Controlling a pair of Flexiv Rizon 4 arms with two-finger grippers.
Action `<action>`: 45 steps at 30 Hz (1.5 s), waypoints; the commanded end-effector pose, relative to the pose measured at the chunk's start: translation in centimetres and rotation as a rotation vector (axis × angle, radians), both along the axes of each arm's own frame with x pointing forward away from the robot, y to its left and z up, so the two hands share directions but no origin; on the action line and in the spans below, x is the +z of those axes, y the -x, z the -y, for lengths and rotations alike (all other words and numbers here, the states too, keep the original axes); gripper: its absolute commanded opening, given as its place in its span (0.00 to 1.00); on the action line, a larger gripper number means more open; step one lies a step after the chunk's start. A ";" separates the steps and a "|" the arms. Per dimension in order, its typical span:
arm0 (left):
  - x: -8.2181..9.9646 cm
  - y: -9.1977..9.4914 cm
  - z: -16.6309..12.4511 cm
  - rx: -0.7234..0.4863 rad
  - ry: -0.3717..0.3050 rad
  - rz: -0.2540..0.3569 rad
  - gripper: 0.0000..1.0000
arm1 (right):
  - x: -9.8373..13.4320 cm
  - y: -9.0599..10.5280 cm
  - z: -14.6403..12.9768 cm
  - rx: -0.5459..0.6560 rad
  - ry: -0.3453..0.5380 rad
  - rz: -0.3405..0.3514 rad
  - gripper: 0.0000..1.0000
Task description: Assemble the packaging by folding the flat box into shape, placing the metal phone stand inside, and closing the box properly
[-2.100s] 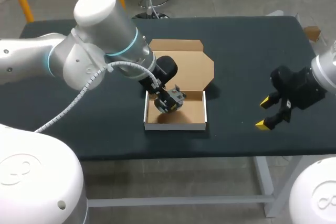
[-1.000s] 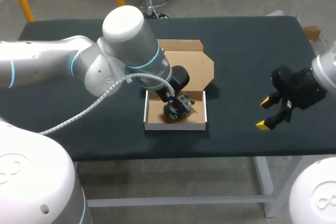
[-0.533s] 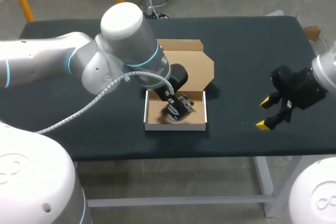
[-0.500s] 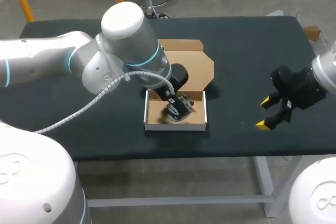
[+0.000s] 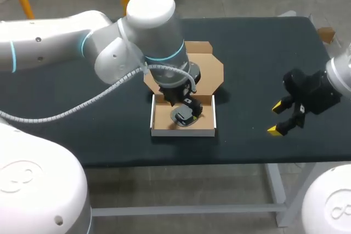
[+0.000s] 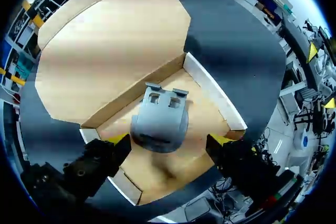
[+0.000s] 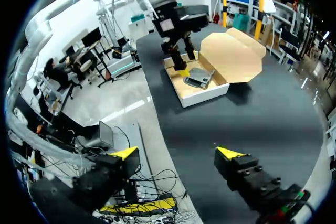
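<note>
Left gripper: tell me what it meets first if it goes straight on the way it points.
Most likely the stand, lying on the floor of the box just ahead of the left gripper and its open jaws; depth is hard to judge.

A wide rectangular surface (image 5: 258, 47) with a matte black top runs side to side across the head view, its corners squared. Pale grey metal legs (image 5: 276, 190) and a matching crossbar (image 5: 181, 210) carry it beneath the near edge (the far supports are hidden). Light falls evenly on it from above. Both wrist views show the same dark top.
</note>
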State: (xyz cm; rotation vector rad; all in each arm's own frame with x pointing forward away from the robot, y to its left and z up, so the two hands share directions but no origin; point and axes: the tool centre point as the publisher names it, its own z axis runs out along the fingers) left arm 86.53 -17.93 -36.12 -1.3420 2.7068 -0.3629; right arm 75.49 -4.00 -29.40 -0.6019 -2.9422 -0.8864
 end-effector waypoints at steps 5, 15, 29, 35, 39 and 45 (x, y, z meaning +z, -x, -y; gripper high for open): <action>0.6 -0.9 0.5 0.080 -0.043 -0.015 1.00 | 0.1 0.0 0.1 0.002 -0.003 0.000 1.00; 0.6 -0.9 0.5 0.080 -0.043 -0.015 1.00 | 0.1 0.0 0.1 0.002 -0.003 0.000 1.00; -0.2 -1.8 -0.3 0.387 -0.041 -0.109 1.00 | 0.1 0.0 0.1 0.002 -0.003 0.000 1.00; -1.2 -1.1 0.2 0.453 -0.071 -0.125 1.00 | 0.1 0.0 0.1 0.002 -0.003 0.000 1.00; -2.0 -0.6 0.3 0.469 -0.075 -0.139 1.00 | 0.1 0.0 0.1 0.002 -0.003 0.000 1.00; -2.7 0.5 0.2 0.485 -0.072 -0.156 1.00 | 0.1 0.0 0.1 0.002 -0.003 0.000 1.00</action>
